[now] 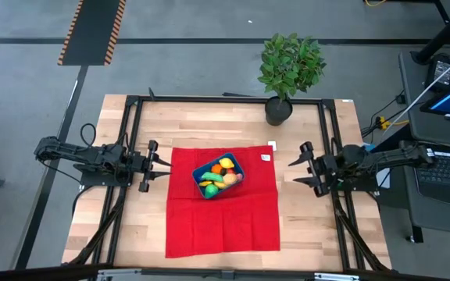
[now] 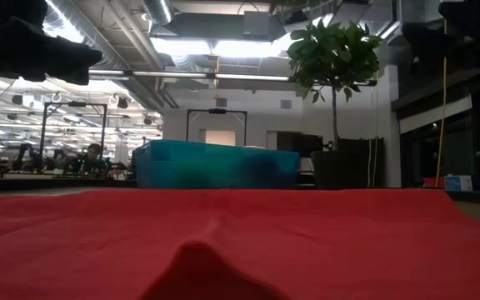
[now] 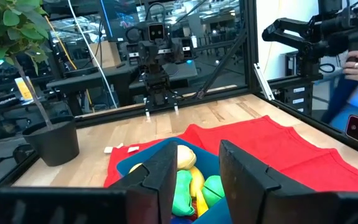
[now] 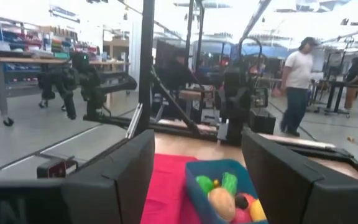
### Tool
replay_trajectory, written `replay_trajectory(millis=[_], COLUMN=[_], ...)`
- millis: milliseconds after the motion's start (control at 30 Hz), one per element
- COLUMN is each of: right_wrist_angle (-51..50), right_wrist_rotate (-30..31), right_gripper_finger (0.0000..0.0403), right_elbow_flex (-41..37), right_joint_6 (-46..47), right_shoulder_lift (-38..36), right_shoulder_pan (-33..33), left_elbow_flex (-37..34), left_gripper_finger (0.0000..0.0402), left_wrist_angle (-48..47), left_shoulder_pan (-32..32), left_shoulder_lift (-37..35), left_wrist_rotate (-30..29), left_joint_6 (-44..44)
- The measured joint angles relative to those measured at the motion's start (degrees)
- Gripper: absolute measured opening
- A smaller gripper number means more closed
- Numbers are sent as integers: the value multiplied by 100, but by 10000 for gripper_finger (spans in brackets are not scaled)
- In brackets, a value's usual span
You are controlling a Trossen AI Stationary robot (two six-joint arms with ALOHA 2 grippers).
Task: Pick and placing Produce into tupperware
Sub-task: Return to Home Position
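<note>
**A:** Start at the left. How does that arm lie?

**B:** It is stretched high over the left side of the table (image 1: pixel 147 222). The left gripper (image 1: pixel 165 168) points inward, just off the left edge of the red cloth (image 1: pixel 209 222). Its fingers stand apart with a clear gap between them, and the left wrist view shows nothing held in that gap.

**A:** And toward the middle?

**B:** The tupperware (image 1: pixel 198 173) sits on the upper half of the cloth, turned at a slant to the cloth's edges. It is apart from both grippers, roughly midway between them.

**A:** Where is the produce?

**B:** The produce (image 1: pixel 219 175) is heaped inside the tupperware. There are orange, yellow, green and red pieces, packed so they touch one another. Every piece I can make out lies within the blue walls.

**A:** Farther right?

**B:** A potted plant (image 1: pixel 290 66) stands at the far edge of the table, right of centre. Nearer than that, the right gripper (image 1: pixel 294 172) faces inward from the right side of the table, just past the cloth's right edge. Its fingers are spread wide and carry nothing — the right wrist view looks straight between them at the filled container.

**A:** Anyone in the room?

**B:** The right wrist view shows a person (image 4: pixel 297 78) in a white shirt, standing well beyond the table.
</note>
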Motion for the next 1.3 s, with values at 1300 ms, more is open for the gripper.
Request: replay_trajectory(millis=[1300], right_wrist_angle=[-2254], right_wrist_rotate=[1], right_gripper_finger=[243], right_elbow_flex=[2], right_joint_6=[-326], right_shoulder_lift=[-1327], right_shoulder_pan=[57], left_elbow_flex=[0], left_gripper_finger=[54], left_wrist_angle=[0], left_shoulder_pan=[-2], left_shoulder_lift=[2], left_wrist_rotate=[-2], left_joint_6=[-2])
